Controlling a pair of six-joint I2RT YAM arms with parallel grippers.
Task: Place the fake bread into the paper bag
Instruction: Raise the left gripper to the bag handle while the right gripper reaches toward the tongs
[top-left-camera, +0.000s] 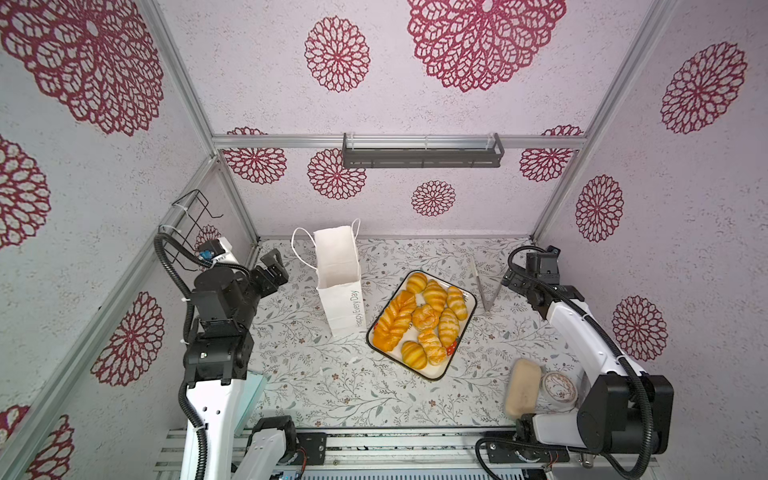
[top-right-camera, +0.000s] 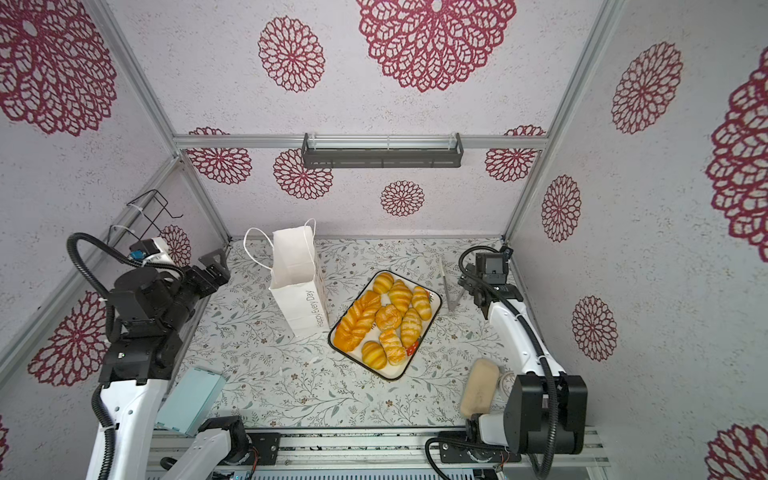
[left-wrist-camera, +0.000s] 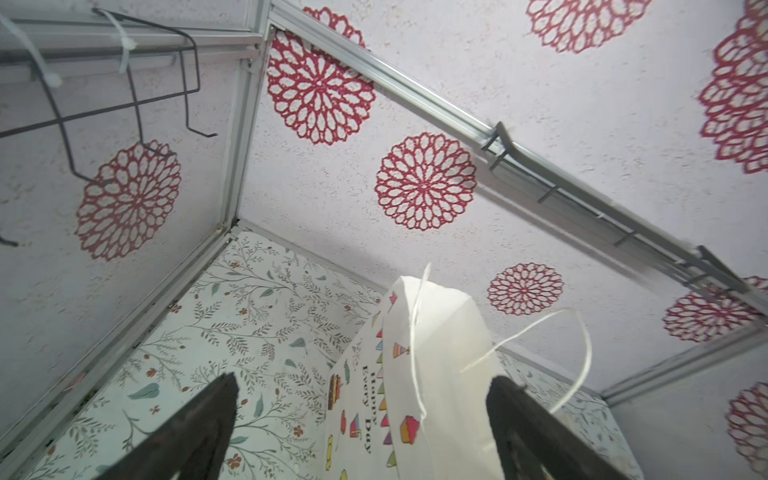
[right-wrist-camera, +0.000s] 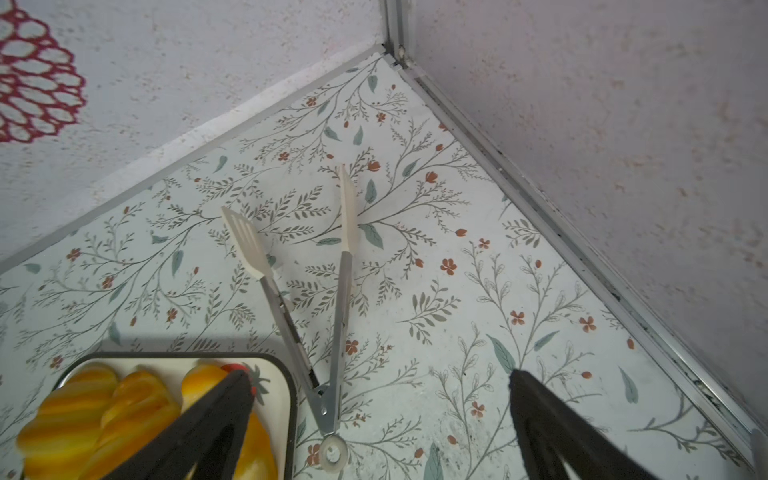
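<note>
While poised with left gripper (left-wrist-camera: 362, 378) and right gripper (right-wrist-camera: 379, 376) spread wide, empty, has yet to bag any bread (top-left-camera: 424, 318): all on tray (top-left-camera: 432, 376) beside upright, seemingly empty bag (top-left-camera: 340, 299).

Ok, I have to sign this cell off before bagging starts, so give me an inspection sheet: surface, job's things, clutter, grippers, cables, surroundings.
Surface: floral-print table, no spills seen.
Job's things: fake bread heaped on the strawberry-print tray; paper bag upright beside it, mouth open, no bread seen inside.
Clutter: tongs lying open beside the tray; beige block, round patterned dish, teal box at the near edge.
Grippers: left gripper open, empty, facing the paper bag; right gripper open, empty, near the tongs.
Cables: black corrugated hoses looped along both arms.
Surroundings: rosette-print walls, grey rail shelf, wire rack.
</note>
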